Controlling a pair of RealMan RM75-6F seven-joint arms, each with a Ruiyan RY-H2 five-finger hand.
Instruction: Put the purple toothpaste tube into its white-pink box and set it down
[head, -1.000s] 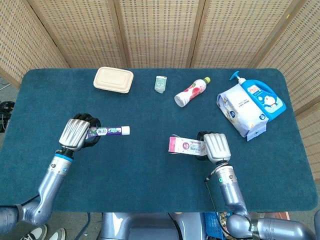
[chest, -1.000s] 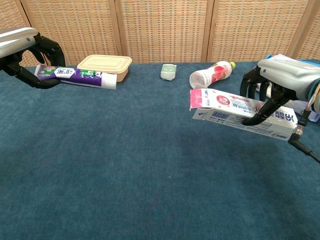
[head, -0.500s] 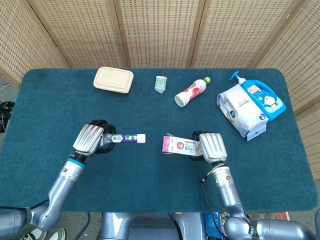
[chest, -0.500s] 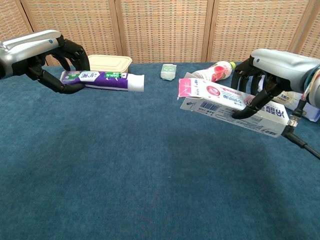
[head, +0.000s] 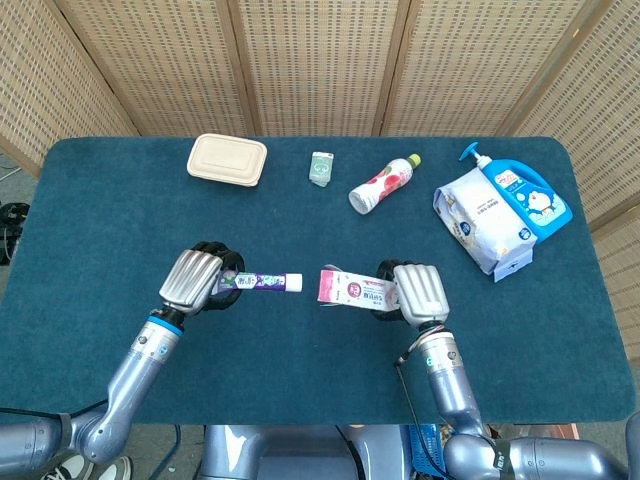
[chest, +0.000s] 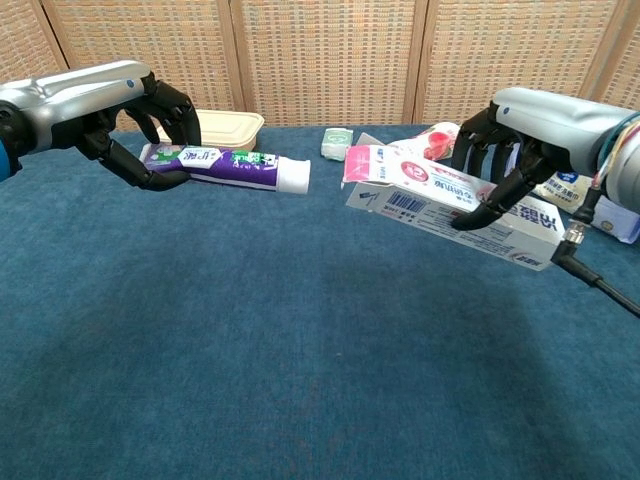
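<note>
left hand (head: 193, 279): wrapped around the rear end of the purple toothpaste tube (head: 262, 282), holding it above the bench (head: 300, 380), white cap aimed toward the box.
purple toothpaste tube: roughly level, up in the air near the middle of the bench, its cap just beside the open end of the box but apart from it.
white-pink box (head: 352, 290): held in the air, open flap end facing the tube's cap, tilted slightly in the chest view.
right hand (head: 415, 292): fingers closed around the far end of the white-pink box.
back of the bench: beige lunch container (head: 227, 159), small green packet (head: 320, 167), lying pink-label bottle (head: 383, 183), white pack (head: 482, 220) beside a blue pump bottle (head: 528, 195).
</note>
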